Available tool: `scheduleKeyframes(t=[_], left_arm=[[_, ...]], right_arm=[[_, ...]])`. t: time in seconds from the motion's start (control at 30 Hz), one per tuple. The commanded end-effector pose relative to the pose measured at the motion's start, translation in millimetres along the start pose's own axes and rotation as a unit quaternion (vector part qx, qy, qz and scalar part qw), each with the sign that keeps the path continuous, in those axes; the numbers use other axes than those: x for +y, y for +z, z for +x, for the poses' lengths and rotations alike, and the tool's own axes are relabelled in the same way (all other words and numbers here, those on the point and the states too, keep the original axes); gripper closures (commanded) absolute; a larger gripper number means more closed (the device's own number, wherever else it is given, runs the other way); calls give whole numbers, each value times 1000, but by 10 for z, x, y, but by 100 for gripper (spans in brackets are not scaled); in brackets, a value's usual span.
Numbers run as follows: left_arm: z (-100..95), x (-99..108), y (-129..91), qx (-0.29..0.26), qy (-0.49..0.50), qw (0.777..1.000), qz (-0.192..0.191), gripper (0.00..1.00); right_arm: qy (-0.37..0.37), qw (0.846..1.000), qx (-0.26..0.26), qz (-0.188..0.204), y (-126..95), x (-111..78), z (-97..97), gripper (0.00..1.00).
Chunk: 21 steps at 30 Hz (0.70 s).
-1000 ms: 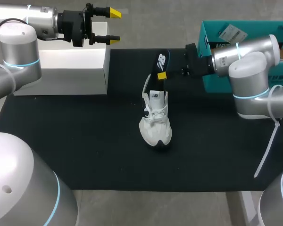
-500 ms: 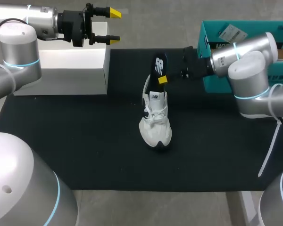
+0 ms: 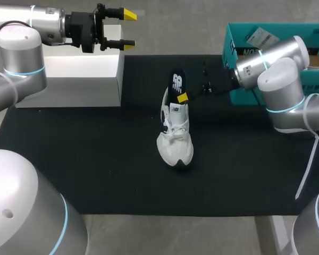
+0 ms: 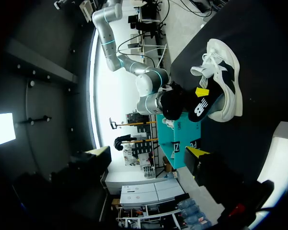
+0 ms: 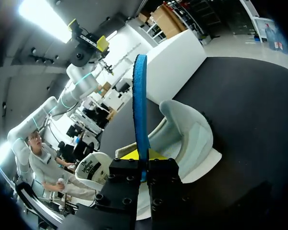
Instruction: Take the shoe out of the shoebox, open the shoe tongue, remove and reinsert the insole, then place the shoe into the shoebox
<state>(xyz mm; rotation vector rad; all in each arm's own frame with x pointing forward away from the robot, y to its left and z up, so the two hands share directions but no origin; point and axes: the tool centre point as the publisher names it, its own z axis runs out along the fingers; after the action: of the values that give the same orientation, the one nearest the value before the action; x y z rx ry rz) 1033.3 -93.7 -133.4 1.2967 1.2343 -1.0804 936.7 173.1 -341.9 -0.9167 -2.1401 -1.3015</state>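
One shoe (image 3: 175,139) stands upright on the black tabletop (image 3: 95,170). It is white with a dark side panel and white laces, its heel just below the right end effector (image 3: 182,96) and its toe pointing away from it. In the right wrist view the shoe (image 5: 189,139) lies directly ahead of the right end effector's fingers, with the pale lining of its open collar showing.

One insole (image 3: 176,85) is out of the footbed. It has a black face with a white mark and stands tilted on end. The right end effector is clenched on it near its lower end, a yellow fingertip against its face. In that arm's wrist view the insole (image 5: 140,110) appears edge-on as a thin blue strip rising from between the two black fingers. Its lower end sits at the shoe's opening; I cannot tell whether it reaches inside.

One teal shoebox (image 3: 233,50) sits open behind the right end effector, beside that arm's wrist.

The left end effector (image 3: 128,30) is well apart from the shoe. It is released and grips nothing, hovering above one white block (image 3: 80,74).
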Motion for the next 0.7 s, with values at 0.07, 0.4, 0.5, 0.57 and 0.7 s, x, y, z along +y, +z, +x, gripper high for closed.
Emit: scheduleKeyframes(t=[0.07,0.4,0.5,0.57,0.7], left_arm=[[1,-2,-1,1,1,1000,0,0],[1,-2,-1,1,1,1000,0,0],[1,-2,-1,1,1,1000,0,0],[1,-2,-1,1,1,1000,0,0],[1,-2,-1,1,1,1000,0,0]], right_arm=[[13,1000,11,9,113,-76,8,100],[-8,1000,-15,7,-88,219,-89,30],[-14,1000,-17,7,-110,298,-112,52],[-16,1000,-17,5,-113,323,-125,59],[-16,1000,-15,1,-80,319,-141,95]])
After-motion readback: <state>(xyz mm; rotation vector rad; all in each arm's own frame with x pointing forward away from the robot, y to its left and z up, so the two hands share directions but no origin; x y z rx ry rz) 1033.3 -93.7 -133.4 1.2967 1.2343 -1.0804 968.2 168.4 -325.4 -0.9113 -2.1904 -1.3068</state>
